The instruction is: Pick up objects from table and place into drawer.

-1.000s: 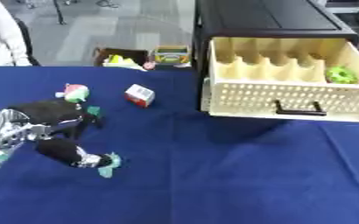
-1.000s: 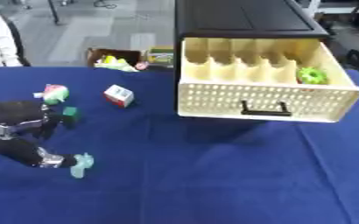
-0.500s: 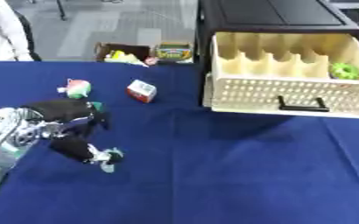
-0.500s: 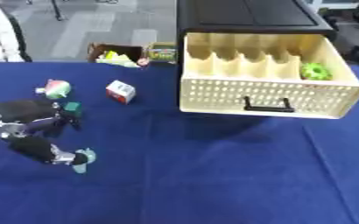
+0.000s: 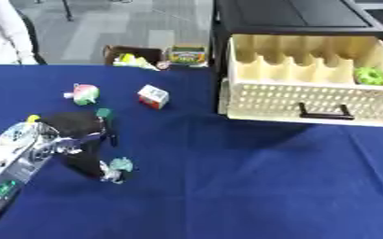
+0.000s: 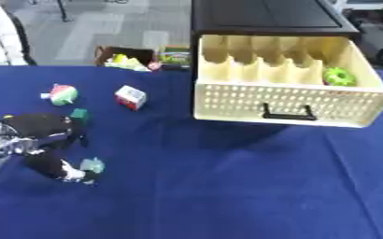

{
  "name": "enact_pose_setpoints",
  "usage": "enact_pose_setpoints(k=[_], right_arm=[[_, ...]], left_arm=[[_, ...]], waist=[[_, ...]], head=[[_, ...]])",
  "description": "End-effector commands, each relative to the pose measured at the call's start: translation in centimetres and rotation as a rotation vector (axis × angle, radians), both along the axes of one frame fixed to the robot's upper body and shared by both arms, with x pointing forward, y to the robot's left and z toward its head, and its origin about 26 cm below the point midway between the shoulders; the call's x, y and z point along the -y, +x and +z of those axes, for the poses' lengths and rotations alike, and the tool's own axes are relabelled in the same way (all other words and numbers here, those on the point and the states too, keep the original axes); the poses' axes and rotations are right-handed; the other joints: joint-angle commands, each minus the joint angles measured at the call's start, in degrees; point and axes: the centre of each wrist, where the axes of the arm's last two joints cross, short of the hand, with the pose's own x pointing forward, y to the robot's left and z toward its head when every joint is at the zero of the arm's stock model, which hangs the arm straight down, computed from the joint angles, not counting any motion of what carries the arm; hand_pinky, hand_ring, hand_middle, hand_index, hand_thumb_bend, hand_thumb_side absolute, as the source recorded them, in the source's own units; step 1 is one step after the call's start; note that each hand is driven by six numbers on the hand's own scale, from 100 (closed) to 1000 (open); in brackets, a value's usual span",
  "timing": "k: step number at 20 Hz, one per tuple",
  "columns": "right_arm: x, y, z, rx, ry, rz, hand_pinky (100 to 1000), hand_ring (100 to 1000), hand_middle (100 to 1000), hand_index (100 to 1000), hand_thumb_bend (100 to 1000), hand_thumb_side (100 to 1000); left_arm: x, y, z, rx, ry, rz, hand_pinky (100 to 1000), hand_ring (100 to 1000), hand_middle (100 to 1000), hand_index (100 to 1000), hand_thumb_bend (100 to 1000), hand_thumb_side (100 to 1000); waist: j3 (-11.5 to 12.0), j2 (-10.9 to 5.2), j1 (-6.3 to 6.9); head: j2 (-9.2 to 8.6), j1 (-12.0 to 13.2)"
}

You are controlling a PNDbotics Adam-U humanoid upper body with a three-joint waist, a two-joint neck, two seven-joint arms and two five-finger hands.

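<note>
My left hand [image 5: 74, 140] is black with teal fingertips and hangs low over the blue table [image 5: 227, 186] at the left, open and holding nothing. A small red and white box [image 5: 153, 96] lies just beyond it to the right. A round pink, green and white toy [image 5: 83, 93] lies beyond it to the left. Neither touches the hand. The cream drawer [image 6: 293, 100] stands pulled out of a black cabinet [image 6: 264, 16] at the right. A green ring-shaped thing [image 6: 338, 75] lies in its right compartment. My right hand shows in no view.
Past the table's far edge a cardboard box [image 5: 133, 55] with yellow things in it and a crayon box [image 5: 187, 53] sit on the floor. A person in white stands at the far left corner. Blue cloth stretches from the hand to the drawer's front.
My left hand has sunk a little lower, fingers still spread. The toys and the drawer have stayed put.
</note>
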Motion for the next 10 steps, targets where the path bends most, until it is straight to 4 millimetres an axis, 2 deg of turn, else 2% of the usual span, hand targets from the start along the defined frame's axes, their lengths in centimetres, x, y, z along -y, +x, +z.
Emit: enact_pose_setpoints(k=[1,10], right_arm=[[0.1,-0.47,0.65,0.028,-0.002,-0.003,202,282,130,754,457,1000],[0.21,-0.42,0.43,0.041,0.02,-0.012,203,279,126,749,459,1000]], left_arm=[[-0.61,0.49,0.31,0.0,0.018,0.015,329,464,458,804,498,690],[-0.9,1.2,-0.48,-0.041,0.007,0.033,257,435,445,811,428,621]], waist=[[-0.1,-0.79,-0.11],[-0.3,-0.68,-0.08]], head=[[-0.26,0.2],[-0.61,0.5]])
